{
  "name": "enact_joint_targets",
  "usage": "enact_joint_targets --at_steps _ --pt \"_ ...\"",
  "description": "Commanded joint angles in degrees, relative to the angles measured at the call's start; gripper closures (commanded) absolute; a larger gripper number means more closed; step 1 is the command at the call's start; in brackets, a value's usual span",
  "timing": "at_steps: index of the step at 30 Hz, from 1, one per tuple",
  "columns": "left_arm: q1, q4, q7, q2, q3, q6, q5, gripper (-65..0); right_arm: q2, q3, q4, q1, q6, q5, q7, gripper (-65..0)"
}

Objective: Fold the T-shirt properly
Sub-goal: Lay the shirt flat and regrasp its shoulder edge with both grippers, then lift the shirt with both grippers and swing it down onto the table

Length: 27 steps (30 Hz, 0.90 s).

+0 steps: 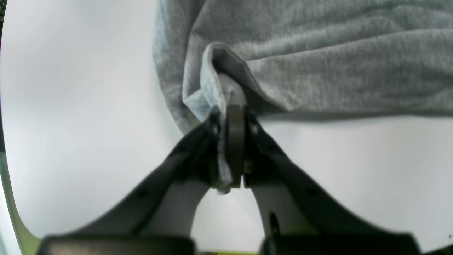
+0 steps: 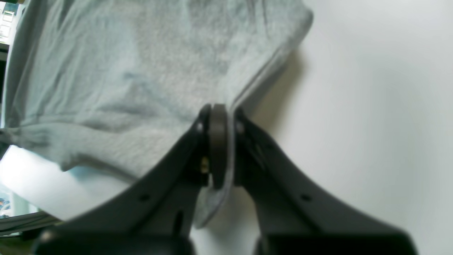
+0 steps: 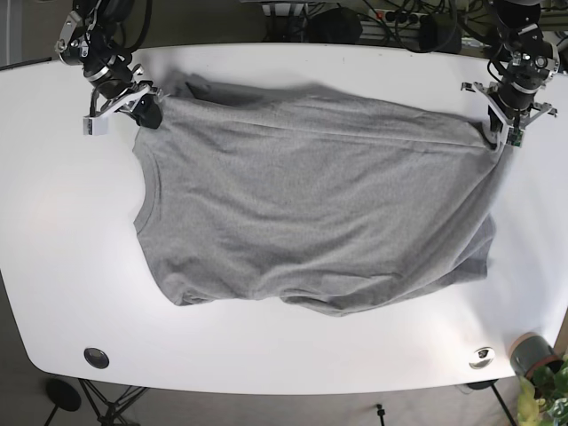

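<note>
The big white counter (image 3: 71, 266) fills most of the base view. It has round corners. Dark floor shows around its edges.

A gray T-shirt (image 3: 311, 222) lies on the counter, spread out wide across the middle. Its far edge sits up near the back of the counter and is pulled almost straight between the two arms. The near part is loose and bumpy, with soft wrinkles. The neck hole curves along the side at the base view's left. The cloth on the base view's right hangs down from the pinched corner in a long slant.

The right pincer (image 3: 146, 114) is at the back, on the base view's left. It is squeezed tight on a corner of the shirt. In the right wrist view (image 2: 221, 117), a thin edge of cloth runs between the closed black pads and pokes out below them.

The left pincer (image 3: 493, 133) is at the back, on the base view's right. It is also pinched tight on the shirt. In the left wrist view (image 1: 230, 113), a fold of cloth bunches up just above the pads.

A small round dark spot (image 3: 96, 358) sits near the front edge of the counter. A small shiny spot (image 3: 482, 356) sits near the other front corner.
</note>
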Motion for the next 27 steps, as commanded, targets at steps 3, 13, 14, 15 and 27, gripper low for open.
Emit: enact_joint_targets --at_steps 3,13,14,15,27 --pt "-1.3 1.0 -1.0 -0.9 -0.3 0.2 -0.7 0.0 0.2 0.1 1.4 1.8 0.52 -3.6 1.0 -2.2" --pt "-10.5 0.9 -1.0 0.7 0.6 0.2 -0.3 0.0 0.7 0.0 1.2 9.8 -1.59 -6.6 0.6 -2.1" --pt "-11.9 0.9 -1.0 0.7 1.6 0.3 -0.2 0.0 1.1 -0.1 1.1 11.1 -2.82 -6.6 0.6 -2.1" --pt "-13.1 0.9 -0.9 0.7 2.7 0.4 -0.2 0.0 2.0 -0.1 1.0 12.1 -3.7 -6.6 0.6 -2.1" --pt "-25.0 1.0 7.4 0.7 8.2 3.3 -0.2 0.0 7.0 -5.9 -5.8 26.5 -4.76 -6.7 0.7 -2.1"
